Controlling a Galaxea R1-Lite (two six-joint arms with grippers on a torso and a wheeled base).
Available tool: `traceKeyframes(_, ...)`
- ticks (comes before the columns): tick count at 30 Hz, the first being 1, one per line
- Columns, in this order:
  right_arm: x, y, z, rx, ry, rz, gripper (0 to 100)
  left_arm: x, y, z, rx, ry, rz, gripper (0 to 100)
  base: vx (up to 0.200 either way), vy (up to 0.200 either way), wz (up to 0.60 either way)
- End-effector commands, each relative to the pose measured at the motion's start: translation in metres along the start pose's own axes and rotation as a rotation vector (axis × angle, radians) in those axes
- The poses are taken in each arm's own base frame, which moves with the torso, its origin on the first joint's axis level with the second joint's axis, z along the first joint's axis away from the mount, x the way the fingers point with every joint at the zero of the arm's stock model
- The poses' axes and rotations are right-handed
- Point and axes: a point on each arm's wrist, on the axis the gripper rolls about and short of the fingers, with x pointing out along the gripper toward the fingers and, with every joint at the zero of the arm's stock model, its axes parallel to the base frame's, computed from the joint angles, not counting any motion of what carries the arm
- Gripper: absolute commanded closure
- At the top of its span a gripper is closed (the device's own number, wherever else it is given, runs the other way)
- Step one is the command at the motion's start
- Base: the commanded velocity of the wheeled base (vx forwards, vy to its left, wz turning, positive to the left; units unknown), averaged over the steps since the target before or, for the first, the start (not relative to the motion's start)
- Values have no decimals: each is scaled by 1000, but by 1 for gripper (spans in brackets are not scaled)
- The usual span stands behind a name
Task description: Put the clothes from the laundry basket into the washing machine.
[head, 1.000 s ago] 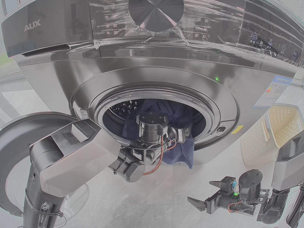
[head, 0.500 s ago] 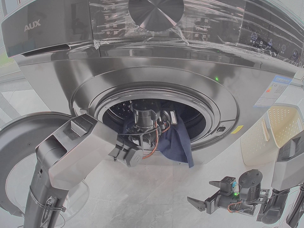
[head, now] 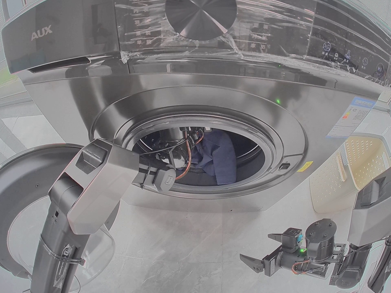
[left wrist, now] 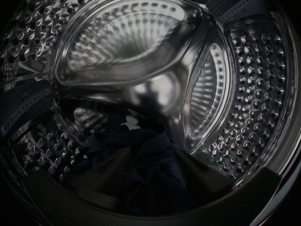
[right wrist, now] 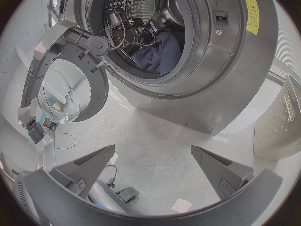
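Observation:
The grey washing machine (head: pixel 203 90) stands in front of me with its round door swung open. My left gripper (head: pixel 198 134) is inside the drum opening, open over a navy cloth (head: pixel 218 157) that reaches down to the door lip. From the left wrist, the cloth (left wrist: pixel 138 164) lies bunched beneath the dark fingers, in the perforated drum (left wrist: pixel 250 79). The right wrist view shows that cloth (right wrist: pixel 160 54) draped just inside the rim. My right gripper (head: pixel 256 247) hangs low over the floor at the right, open and holding nothing (right wrist: pixel 152 149).
The open glass door (head: pixel 24 184) sticks out at the left beside my left arm. A cream perforated laundry basket (head: pixel 358 163) stands on the floor to the right of the machine. Pale tiled floor (head: pixel 195 245) lies between machine and right gripper.
My left arm has pushed deeper into the drum. The navy cloth, which hung out over the door lip, has been drawn inside. The right arm has stayed still.

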Motion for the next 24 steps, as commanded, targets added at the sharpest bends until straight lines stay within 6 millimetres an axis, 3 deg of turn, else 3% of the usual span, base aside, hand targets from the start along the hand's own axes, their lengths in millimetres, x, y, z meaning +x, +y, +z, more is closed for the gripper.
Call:
traceKeyframes(1, 0, 0, -1, -1, 4, 0, 0, -12, -9, 1, 2, 44, -8, 0, 0, 0, 0)
traceKeyframes(13, 2, 0, -2, -2, 12, 0, 0, -74, -15, -17, 75, 327, -40, 0, 0, 0, 0)
traceKeyframes(21, 2, 1, -2, -4, 12, 4, 0, -77, -4, -49, 114, 436, -26, 0, 0, 0, 0)
traceKeyframes(22, 2, 1, -2, -4, 11, 4, 0, -74, -3, -52, 116, 435, -25, 100, 0, 0, 0)
traceKeyframes(24, 2, 1, -2, -4, 11, 4, 0, -68, -3, -58, 119, 428, -26, 100, 0, 0, 0)
